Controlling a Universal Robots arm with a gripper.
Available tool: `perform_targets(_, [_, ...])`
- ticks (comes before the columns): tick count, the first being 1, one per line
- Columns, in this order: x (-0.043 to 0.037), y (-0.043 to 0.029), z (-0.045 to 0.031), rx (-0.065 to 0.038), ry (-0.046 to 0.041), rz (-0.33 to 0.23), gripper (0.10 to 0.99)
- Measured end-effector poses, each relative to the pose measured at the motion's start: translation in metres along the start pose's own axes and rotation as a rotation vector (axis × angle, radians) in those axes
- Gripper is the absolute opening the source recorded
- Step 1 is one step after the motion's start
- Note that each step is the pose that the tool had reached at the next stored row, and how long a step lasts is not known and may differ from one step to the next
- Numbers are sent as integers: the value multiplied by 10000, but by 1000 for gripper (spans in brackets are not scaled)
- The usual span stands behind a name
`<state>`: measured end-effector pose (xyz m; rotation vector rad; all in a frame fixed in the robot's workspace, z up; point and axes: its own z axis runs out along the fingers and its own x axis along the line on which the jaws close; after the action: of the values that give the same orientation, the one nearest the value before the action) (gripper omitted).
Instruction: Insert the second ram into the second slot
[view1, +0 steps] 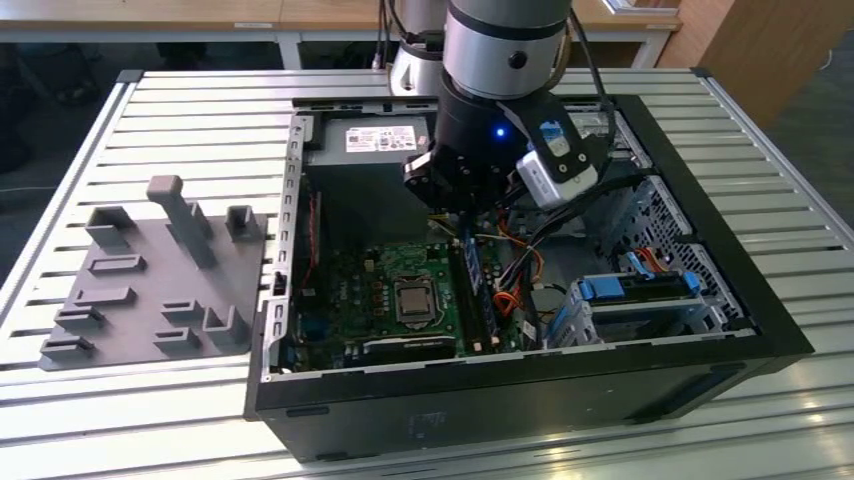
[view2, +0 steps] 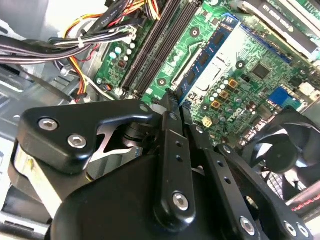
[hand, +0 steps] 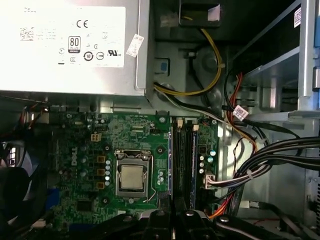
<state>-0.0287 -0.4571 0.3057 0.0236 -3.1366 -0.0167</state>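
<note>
My gripper (view1: 461, 215) hangs inside the open computer case, low over the green motherboard (view1: 354, 290). It is shut on the second ram (view2: 210, 55), a blue-green board with black chips that sticks out past the fingertips. In the first wrist view the ram (hand: 170, 160) appears edge-on as a thin blue strip running from the gripper (hand: 173, 214) along the CPU side of the black memory slots (hand: 184, 155). Another blue strip (hand: 193, 157) stands in the slots farther from the CPU. In the second wrist view the gripper (view2: 175, 100) holds the ram beside the slots (view2: 152, 47). I cannot tell whether it touches a slot.
The CPU socket (hand: 132, 177) lies close beside the slots. A bundle of black and coloured cables (hand: 270, 155) crowds their other side. The power supply (hand: 70, 45) fills the far end and a fan (view2: 285, 145) sits nearby. A drive cage (view1: 641, 290) and a grey fixture plate (view1: 154, 280) flank the work area.
</note>
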Motion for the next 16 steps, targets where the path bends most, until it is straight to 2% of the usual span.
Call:
perform_targets(6, [1, -107, 50, 2, 5, 92, 141])
perform_targets(16, [-25, -120, 232, -1, 17, 86, 141])
